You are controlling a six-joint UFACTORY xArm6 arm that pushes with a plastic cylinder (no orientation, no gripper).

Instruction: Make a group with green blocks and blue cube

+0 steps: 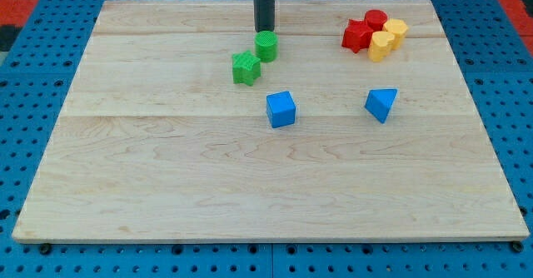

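Observation:
My tip stands just above the green cylinder near the view's top centre, touching or almost touching its far side. A green star-shaped block lies against the cylinder's lower left. The blue cube sits a short way below and right of the green pair, apart from them. A blue triangular block lies further right at about the same height.
A tight cluster sits at the view's top right: a red star-shaped block, a red cylinder, a yellow hexagonal block and a yellow block. The wooden board lies on a blue pegboard.

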